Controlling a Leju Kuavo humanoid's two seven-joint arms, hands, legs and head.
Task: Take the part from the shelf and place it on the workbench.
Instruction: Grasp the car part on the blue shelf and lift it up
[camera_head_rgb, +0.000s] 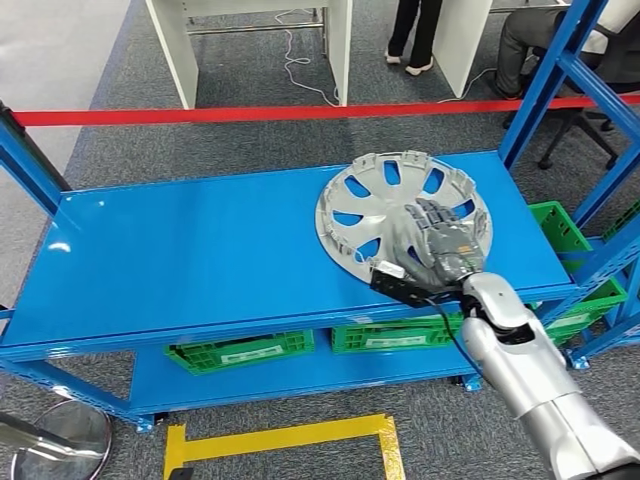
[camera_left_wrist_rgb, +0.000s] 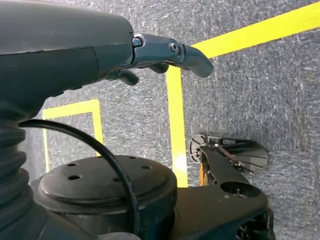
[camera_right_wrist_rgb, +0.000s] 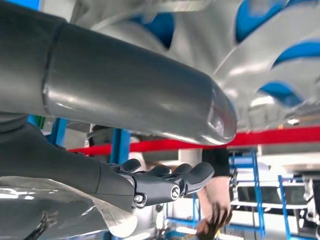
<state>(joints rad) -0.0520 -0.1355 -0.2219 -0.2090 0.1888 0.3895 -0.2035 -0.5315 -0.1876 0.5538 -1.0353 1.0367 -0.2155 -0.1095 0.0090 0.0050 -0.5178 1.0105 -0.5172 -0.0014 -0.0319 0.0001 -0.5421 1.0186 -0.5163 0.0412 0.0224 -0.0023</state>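
The silver plastic wheel cover with curved spokes and blue-showing cut-outs (camera_head_rgb: 400, 208) lies flat on the top board of the blue steel shelf (camera_head_rgb: 189, 250), toward its right end and reaching the back edge, its back turned upward. Being round, it has no long axis; its flat plane runs level with the board. The right hand (camera_head_rgb: 441, 240) reaches over the near rim with its fingers (camera_head_rgb: 423, 222) held in the air above the spokes; in the right wrist view the thick thumb (camera_right_wrist_rgb: 151, 100) sits against the silver surface while the dark fingers (camera_right_wrist_rgb: 170, 182) stay extended and apart, so nothing appears clasped yet. The step in hand seems to be getting a grip on the part. To do it well, the fingers should hook through a cut-out or the rim should be pinched between thumb and fingers, since a thin, slick disc will likely slide under flat pressure; then lift it level to clear the shelf posts. The left hand (camera_left_wrist_rgb: 162, 57) hangs over grey carpet and yellow floor tape (camera_left_wrist_rgb: 175, 120), fingers loosely extended, holding nothing.
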